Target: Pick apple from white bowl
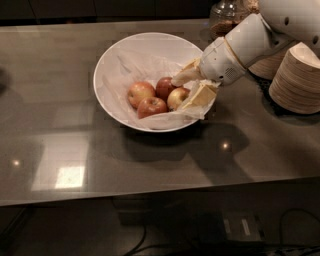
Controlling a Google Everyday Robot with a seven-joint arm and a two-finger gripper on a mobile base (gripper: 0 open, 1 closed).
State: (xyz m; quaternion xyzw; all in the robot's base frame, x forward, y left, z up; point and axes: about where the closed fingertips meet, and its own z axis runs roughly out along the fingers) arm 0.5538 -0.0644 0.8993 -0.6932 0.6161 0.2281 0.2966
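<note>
The white bowl (115, 55), lined with crinkled white paper, stands on the grey table and holds several apples. The apple (174, 98) with the pale yellow-green patch lies at the right side of the pile. My gripper (180, 94) reaches into the bowl from the right and is open. One beige finger is above and behind this apple, the other (200, 95) in front of it at its right. I cannot tell whether they touch it. A darker red apple (164, 86) lies just behind it.
Two red-orange apples (141, 92) (151, 106) lie at the left of the pile. Stacks of beige paper bowls (295, 80) stand at the right edge. A glass jar (225, 15) stands behind my arm. The table's front edge runs along the bottom.
</note>
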